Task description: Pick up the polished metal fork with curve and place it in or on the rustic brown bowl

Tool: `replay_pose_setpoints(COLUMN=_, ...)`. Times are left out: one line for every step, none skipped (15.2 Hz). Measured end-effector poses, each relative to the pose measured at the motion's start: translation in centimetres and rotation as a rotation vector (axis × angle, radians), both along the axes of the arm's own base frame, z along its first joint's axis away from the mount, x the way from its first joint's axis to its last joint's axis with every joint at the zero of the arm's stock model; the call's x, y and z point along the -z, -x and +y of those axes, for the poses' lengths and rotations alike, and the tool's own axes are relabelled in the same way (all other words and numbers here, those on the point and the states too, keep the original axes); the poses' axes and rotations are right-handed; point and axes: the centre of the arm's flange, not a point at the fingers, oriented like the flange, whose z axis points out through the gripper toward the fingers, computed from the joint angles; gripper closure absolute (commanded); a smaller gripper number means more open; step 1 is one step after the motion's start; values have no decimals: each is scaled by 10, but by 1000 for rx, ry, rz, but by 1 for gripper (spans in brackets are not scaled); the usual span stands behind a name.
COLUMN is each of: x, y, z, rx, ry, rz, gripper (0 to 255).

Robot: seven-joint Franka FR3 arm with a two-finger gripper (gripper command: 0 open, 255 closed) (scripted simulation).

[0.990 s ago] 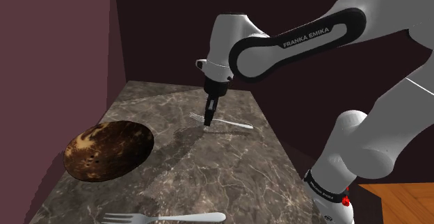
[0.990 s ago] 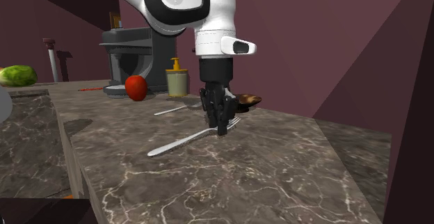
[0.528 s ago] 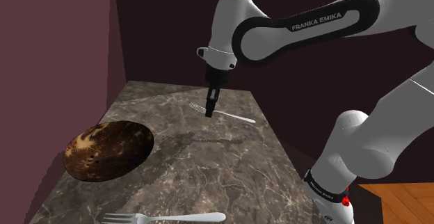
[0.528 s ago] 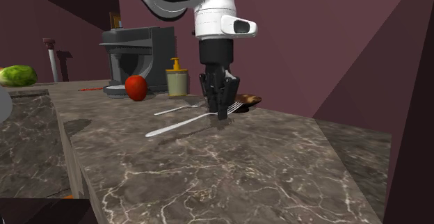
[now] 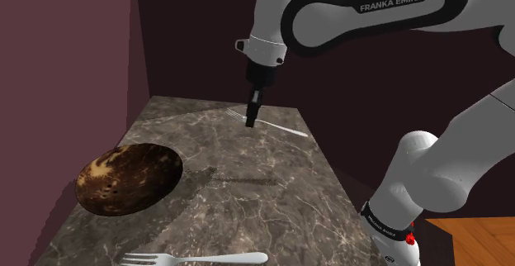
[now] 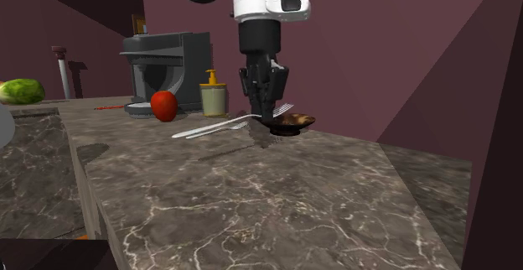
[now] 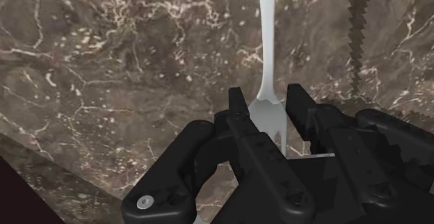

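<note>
Fork (image 5: 285, 128) clamped in gripper (image 5: 251, 124), off counter (image 5: 248, 194) | 2 forks total, second fork (image 5: 194, 258) lying | 1 bowl (image 5: 128, 178)

The white arm (image 5: 388, 12) arches high and reaches forward, its wrist bent so the black hand (image 6: 270, 117) points almost straight down. Both fingers (image 7: 240, 118) are closed on the fork (image 7: 266, 21), seemingly just behind its tines, holding it level.
</note>
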Motion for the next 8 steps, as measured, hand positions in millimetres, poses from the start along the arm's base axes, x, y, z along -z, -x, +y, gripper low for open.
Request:
replay_pose_setpoints(x=-6, y=-1, z=0, rx=0, ry=0, rz=0, gripper=255)
replay_pose_setpoints(x=-11, y=0, z=-1, rx=0, ry=0, rz=0, gripper=255)
replay_pose_setpoints(x=-16, y=0, z=-2, rx=0, ry=0, rz=0, gripper=255)
replay_pose_setpoints(x=-18, y=0, z=-1, rx=0, ry=0, rz=0, gripper=255)
replay_pose_setpoints(x=-20, y=-2, z=5, rx=0, ry=0, rz=0, gripper=255)
replay_pose_setpoints(x=-23, y=-4, z=15, rx=-1, ry=0, rz=0, gripper=255)
replay_pose_setpoints(x=-22, y=-6, z=27, rx=-1, ry=1, rz=0, gripper=255)
replay_pose_setpoints(x=-22, y=-10, z=37, rx=-1, ry=1, rz=0, gripper=255)
